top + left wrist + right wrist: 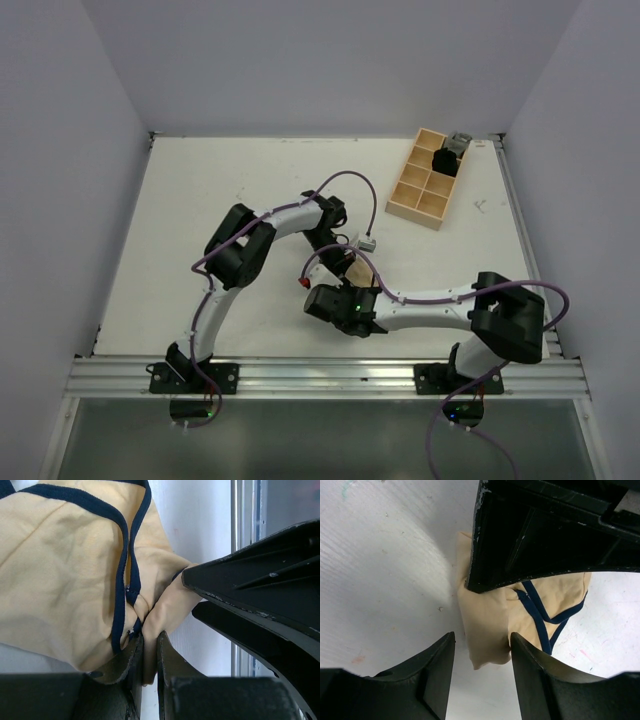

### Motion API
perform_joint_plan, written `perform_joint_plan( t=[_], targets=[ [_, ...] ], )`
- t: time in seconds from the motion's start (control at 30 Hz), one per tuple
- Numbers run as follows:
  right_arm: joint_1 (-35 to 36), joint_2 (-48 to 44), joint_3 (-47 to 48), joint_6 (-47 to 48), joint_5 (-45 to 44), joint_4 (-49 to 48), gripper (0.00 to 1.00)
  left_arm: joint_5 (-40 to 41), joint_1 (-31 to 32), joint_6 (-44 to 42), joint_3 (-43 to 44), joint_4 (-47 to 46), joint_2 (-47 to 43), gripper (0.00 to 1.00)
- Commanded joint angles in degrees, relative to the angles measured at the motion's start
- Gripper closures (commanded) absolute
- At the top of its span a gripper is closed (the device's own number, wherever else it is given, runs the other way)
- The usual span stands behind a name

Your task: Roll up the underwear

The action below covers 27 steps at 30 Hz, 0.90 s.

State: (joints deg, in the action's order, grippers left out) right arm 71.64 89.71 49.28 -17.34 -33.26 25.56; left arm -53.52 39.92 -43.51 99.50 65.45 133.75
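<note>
The left hand clamps a bunched fold of the underwear at the middle of the bench, likely anchoring the roll. The right hand hangs with its fingers spread astride the same fold, seemingly ready to tuck it.

A white counter carries a light wooden tray in its far right part. The tray is divided into small compartments and lies a little turned. A dark object sits in one far compartment, and a grey object is at the tray's far corner. A metal rail runs along the near edge.
</note>
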Motion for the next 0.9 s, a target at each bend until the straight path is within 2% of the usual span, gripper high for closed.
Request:
perform_joint_plan(
  t=[0.0, 0.27, 0.37, 0.4, 0.47, 0.53, 0.67, 0.87],
  targets=[
    [0.26, 1.08, 1.61, -1.99, 0.64, 0.28, 0.49, 7.29, 0.95, -1.32, -0.36, -3.66, 3.00, 1.00],
    [0.61, 5.12, 2.84, -3.92, 1.17, 1.77, 0.55, 7.20, 0.86, -0.09, 0.08, -3.84, 2.65, 1.00],
    [0.61, 6.53, 2.93, -5.07, 1.96, 2.13, 0.67, 7.55, 0.60, 1.40, -0.01, -4.54, 2.48, 0.97],
    [0.61, 6.09, 1.97, -5.16, 2.40, 1.25, 0.75, 7.38, 0.51, 1.75, 0.08, -4.63, 2.30, 0.97],
    [0.61, 5.22, 0.74, -5.59, 3.37, 0.37, 0.83, 6.68, -0.54, 3.24, 0.51, -5.15, 1.78, 0.89],
    [0.61, 3.99, -1.54, -5.77, 4.77, -1.99, 0.93, 7.63, -2.55, 9.37, 1.48, -6.99, 1.34, 0.89],
    [0.08, 2.05, -3.83, -7.00, 7.94, -6.21, 1.00, 9.83, -6.25, 16.76, 2.45, -10.51, 0.11, 0.79],
    [-3.95, -2.33, -7.60, -8.41, 17.24, -14.02, 1.00, 14.05, -11.09, 22.74, -1.93, -17.89, -6.57, 0.75]
  ],
)
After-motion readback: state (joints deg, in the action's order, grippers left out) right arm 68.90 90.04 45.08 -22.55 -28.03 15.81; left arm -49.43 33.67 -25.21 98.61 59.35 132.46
